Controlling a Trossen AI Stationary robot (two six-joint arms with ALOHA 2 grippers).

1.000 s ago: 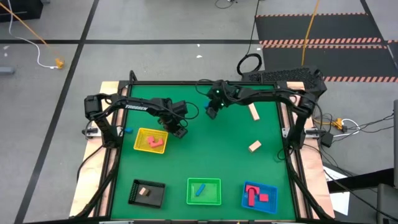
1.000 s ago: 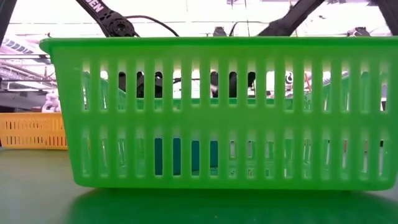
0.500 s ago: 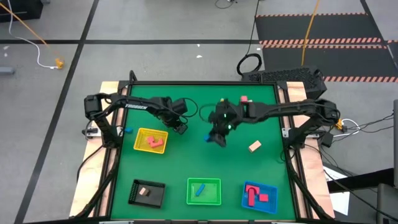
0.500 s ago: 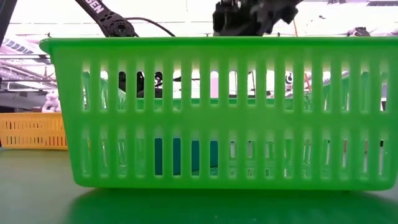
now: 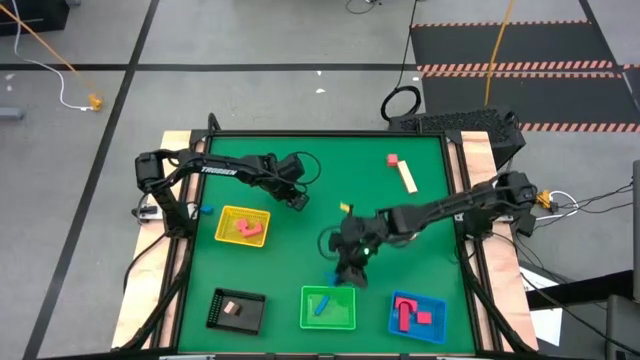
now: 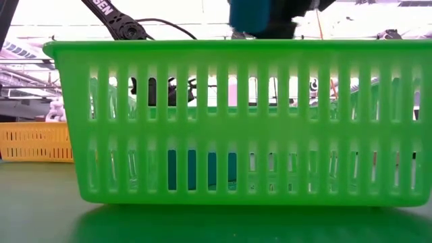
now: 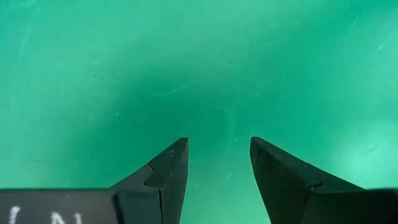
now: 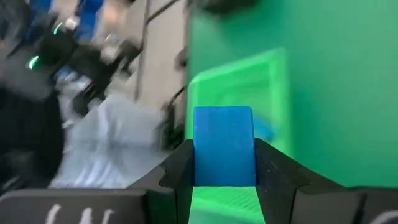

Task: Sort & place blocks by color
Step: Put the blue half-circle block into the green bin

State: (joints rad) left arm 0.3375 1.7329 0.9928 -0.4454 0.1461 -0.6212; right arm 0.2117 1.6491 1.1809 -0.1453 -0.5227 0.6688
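Observation:
My right gripper (image 5: 338, 277) hangs just beyond the far edge of the green tray (image 5: 328, 308), shut on a blue block (image 8: 224, 146). The low view shows this block (image 6: 250, 13) above the tray's slotted wall (image 6: 236, 121). Another blue block (image 5: 320, 305) lies in the green tray. Red and pink blocks lie in the yellow tray (image 5: 243, 226) and in the blue tray (image 5: 417, 314), and a cream block lies in the black tray (image 5: 236, 309). A pink cube (image 5: 393, 159) and a cream bar (image 5: 407, 178) rest on the mat far right. My left gripper (image 5: 298, 200) is open (image 7: 217, 168) over bare mat. My right gripper pinches the blue block between its two fingers (image 8: 273, 168), on two opposite side faces (image 8: 199, 155). The block's front face stands out past the fingertips. The fingers come from above, slanting toward the near edge. The block is lifted clear of the table and the tray.
Three of the trays line the near edge and the yellow one sits left of centre. A small yellow tag sits on my right gripper. Open green mat lies between the trays and the far blocks. The right arm (image 5: 440, 208) stretches across the right half.
My right gripper has carried the blue block from the far middle of the table toward the near edge, ending just above the green tray's far rim. It has stayed shut on the block the whole way.

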